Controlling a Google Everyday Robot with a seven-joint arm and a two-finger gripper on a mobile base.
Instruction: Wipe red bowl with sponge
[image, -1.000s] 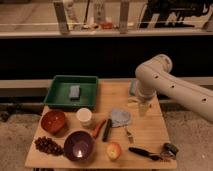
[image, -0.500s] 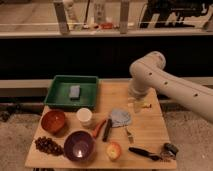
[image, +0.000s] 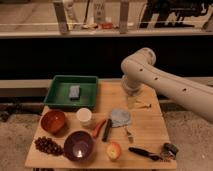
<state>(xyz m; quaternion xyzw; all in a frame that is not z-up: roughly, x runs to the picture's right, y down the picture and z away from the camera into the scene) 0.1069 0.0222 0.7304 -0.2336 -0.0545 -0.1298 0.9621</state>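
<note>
While the red bowl (image: 53, 121) sits at the near left, the sponge (image: 74, 91) lies flat in the green tray (image: 53, 93) behind it. I think the gripper (image: 133, 98), jaws wide and empty, high over the table's (image: 145, 131) far right, should cross left and come straight down on the sponge. The arm (image: 165, 82) mostly hides its fingers.

The sponge (image: 74, 91) lies in the tray (image: 70, 104) at the table's (image: 150, 131) back left corner, the red bowl (image: 53, 120) just before it, and the pincer (image: 133, 98) hangs over the back right part.
</note>
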